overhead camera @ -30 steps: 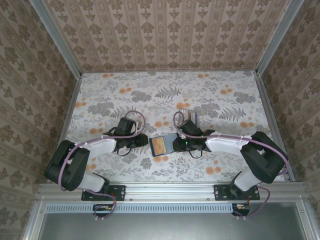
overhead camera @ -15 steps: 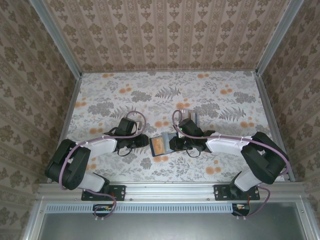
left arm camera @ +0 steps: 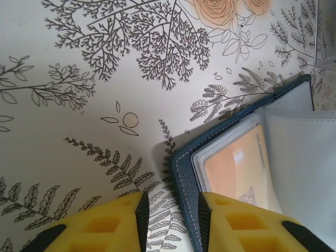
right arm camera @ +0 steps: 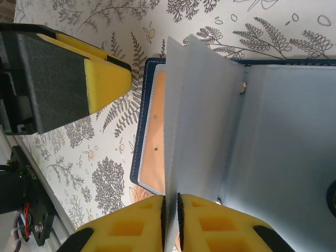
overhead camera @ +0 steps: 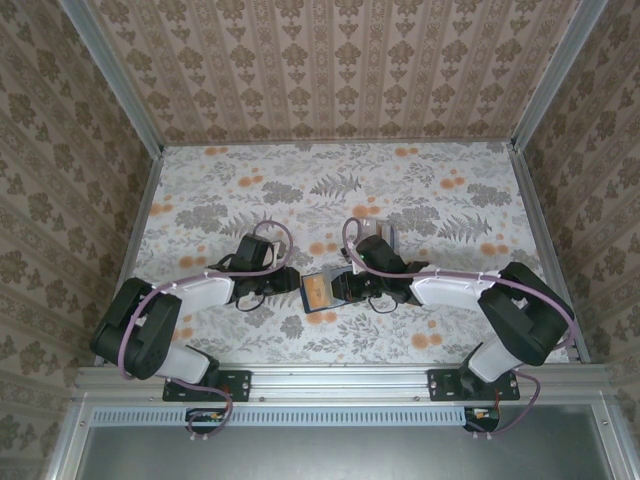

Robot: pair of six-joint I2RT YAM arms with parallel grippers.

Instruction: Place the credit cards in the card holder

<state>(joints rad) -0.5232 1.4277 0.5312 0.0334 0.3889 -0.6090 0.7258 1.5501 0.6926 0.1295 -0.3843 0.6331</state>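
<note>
While the card holder (overhead camera: 322, 292) lies open on the counter (overhead camera: 300, 190) between the two arms, an orange-tan credit card (left arm camera: 236, 163) sits in its window pocket; the right gripper (right arm camera: 171, 202) is pinched tight on the holder's pale inner leaf (right arm camera: 199, 121), which stands upright. The left gripper (left arm camera: 172, 210) has a narrow gap with bare counter showing through it; the holder's navy corner lies just beside one finger, and nothing is held.

Top external: fixed high on the near side of the card holder (overhead camera: 322, 291), looking steeply down, distant; left wrist: close over its left edge; right wrist: close at its right side, facing left; all three share the holder's open left half
</note>
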